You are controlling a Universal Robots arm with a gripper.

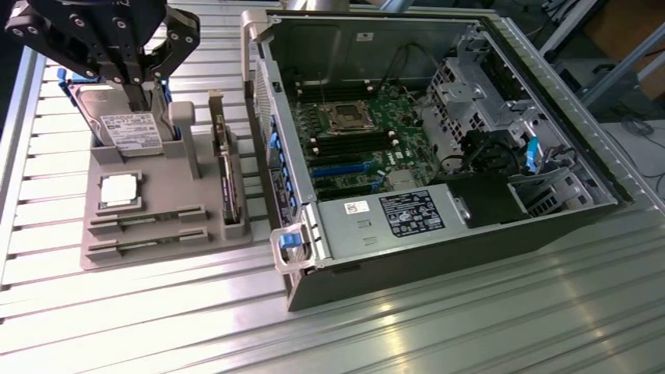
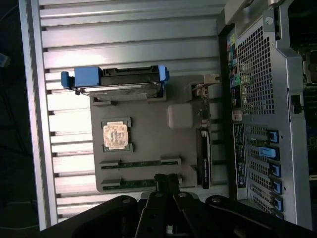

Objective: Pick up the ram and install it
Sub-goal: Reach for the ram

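Two ram sticks (image 1: 146, 222) lie in the front slots of a grey parts tray (image 1: 198, 167), one behind the other; they appear in the wrist view as thin dark-green strips (image 2: 140, 162). My black gripper (image 1: 138, 97) hangs high over the tray at the exterior view's upper left, in front of the hard drive (image 1: 130, 128). Its fingers are shut with nothing between them. From the wrist camera the fingertips (image 2: 166, 179) show just above the tray's edge near the ram. The open computer case (image 1: 437, 140) lies to the exterior view's right, with its motherboard memory slots (image 1: 359, 144) exposed.
The tray also holds a silver CPU (image 1: 120, 189) and an upright expansion card (image 1: 229, 175) at its side nearest the case. Blue handles flank the hard drive (image 2: 119, 82). Everything rests on a ribbed aluminium table (image 1: 416, 327). The case's rear panel (image 2: 257, 99) stands close beside the tray.
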